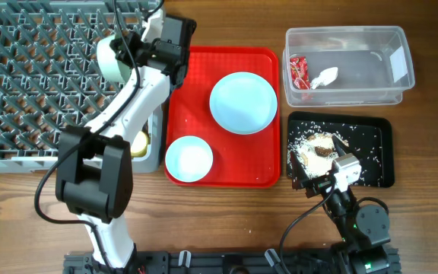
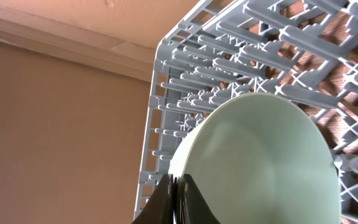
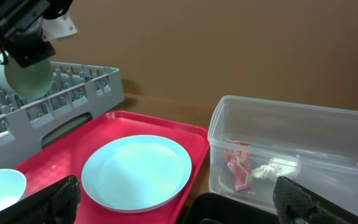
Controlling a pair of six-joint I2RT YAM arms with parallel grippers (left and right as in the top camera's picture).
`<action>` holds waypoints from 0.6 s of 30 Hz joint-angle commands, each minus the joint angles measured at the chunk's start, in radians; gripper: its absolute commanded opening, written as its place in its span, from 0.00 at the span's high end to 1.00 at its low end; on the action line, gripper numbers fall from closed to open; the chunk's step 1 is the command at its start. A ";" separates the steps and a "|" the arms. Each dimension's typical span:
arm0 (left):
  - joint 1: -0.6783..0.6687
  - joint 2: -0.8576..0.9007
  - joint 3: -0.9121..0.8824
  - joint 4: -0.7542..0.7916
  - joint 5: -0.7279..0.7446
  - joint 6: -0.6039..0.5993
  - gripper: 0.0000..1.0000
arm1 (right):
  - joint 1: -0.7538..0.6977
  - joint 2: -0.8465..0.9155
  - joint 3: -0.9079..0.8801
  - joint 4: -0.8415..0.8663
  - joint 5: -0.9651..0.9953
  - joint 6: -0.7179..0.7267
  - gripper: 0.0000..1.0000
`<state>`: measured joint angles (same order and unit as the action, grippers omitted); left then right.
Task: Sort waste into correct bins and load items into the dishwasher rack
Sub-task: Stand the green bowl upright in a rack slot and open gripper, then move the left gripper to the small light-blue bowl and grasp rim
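My left gripper (image 2: 179,200) is shut on the rim of a pale green bowl (image 2: 266,162) and holds it tilted over the grey dishwasher rack (image 2: 185,62). From overhead the bowl (image 1: 112,59) hangs over the rack's (image 1: 29,84) right side. The right wrist view shows it (image 3: 22,76) above the rack too. A pale blue plate (image 1: 243,103) and a second bowl (image 1: 188,158) lie on the red tray (image 1: 226,173). My right gripper (image 1: 312,180) is open and empty at the black tray's (image 1: 379,152) near left corner. Food scraps (image 1: 318,148) lie in that tray. The red wrapper (image 1: 299,72) and white napkin (image 1: 325,76) lie in the clear tub (image 1: 401,34).
A small yellow cup (image 1: 139,143) sits in a grey holder (image 1: 152,152) between the rack and the red tray. My left arm (image 1: 120,114) reaches across the rack's right edge. Bare wood table (image 1: 226,221) lies in front.
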<state>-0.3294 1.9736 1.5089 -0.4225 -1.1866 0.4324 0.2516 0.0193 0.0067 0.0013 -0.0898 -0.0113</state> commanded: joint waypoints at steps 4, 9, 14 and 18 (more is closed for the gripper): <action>-0.043 0.027 -0.005 0.000 0.014 -0.018 0.58 | -0.005 -0.014 -0.002 0.006 -0.016 0.014 0.00; -0.098 0.022 -0.005 0.000 0.014 -0.022 0.46 | -0.005 -0.014 -0.002 0.006 -0.016 0.014 0.00; -0.146 -0.019 -0.005 0.000 0.014 -0.051 0.40 | -0.005 -0.014 -0.002 0.006 -0.016 0.014 0.00; -0.179 -0.091 -0.005 -0.015 0.020 -0.204 0.27 | -0.005 -0.014 -0.002 0.006 -0.016 0.014 0.00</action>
<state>-0.4828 1.9778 1.5085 -0.4267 -1.1755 0.3836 0.2516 0.0193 0.0067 0.0013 -0.0898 -0.0113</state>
